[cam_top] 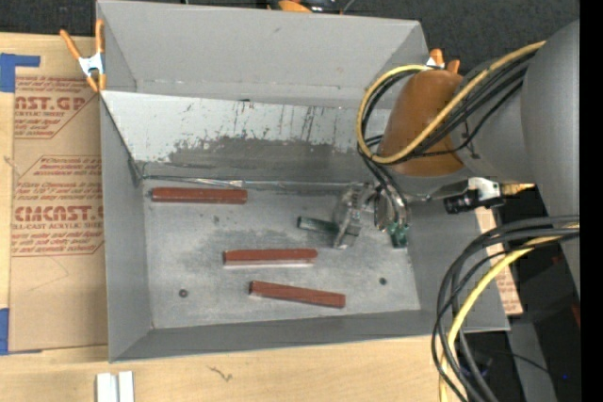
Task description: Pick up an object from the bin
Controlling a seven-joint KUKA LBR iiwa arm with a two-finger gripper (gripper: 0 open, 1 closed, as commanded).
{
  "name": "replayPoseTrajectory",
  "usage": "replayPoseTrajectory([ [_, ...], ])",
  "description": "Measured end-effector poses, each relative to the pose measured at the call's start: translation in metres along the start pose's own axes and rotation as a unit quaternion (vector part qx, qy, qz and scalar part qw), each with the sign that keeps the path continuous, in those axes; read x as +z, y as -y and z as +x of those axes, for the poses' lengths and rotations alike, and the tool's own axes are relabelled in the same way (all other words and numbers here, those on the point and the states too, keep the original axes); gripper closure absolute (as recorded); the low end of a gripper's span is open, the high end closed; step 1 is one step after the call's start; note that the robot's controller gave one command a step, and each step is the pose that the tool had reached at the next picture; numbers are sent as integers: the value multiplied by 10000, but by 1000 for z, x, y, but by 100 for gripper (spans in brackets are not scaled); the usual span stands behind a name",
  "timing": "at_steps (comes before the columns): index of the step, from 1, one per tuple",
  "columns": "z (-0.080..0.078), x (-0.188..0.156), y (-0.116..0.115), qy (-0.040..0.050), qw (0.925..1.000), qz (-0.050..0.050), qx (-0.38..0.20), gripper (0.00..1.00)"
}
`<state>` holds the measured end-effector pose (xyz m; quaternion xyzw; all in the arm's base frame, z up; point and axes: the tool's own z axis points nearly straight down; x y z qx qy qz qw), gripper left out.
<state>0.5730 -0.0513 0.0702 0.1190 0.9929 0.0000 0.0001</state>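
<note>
Closest to the lens is the arm's grey link, high on the right side, with yellow and black cables looped around an orange cover at its wrist.

Starting from the left, the grey metal bin has a scuffed floor. On it lie three flat reddish-brown bars, all roughly level and well apart from one another. The back bar lies farthest left, close under the foot of the rear wall. The middle bar lies further right, near the centre of the floor. The front bar lies just below it and slightly more to the right, tilted a little so that its right end sits lower in the view.

Right of these, above the middle bar's right end, lies a small dark green piece, slim and short. Its right end reaches the tip of the gripper, which is down near the floor in the bin's right half, below the orange cover. Whether the gripper is open or closed, and whether it grips the green piece, cannot be told from this angle.
</note>
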Motion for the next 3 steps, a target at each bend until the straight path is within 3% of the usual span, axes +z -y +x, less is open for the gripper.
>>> replayPoseTrajectory([
  [1, 64, 0, -15, -6, 9960, -2, -891, 100],
  [2, 41, -1, -59, 10, 9951, -4, -992, 100],
  [3, 53, -147, -63, 31, 9061, 2, -4232, 100],
])
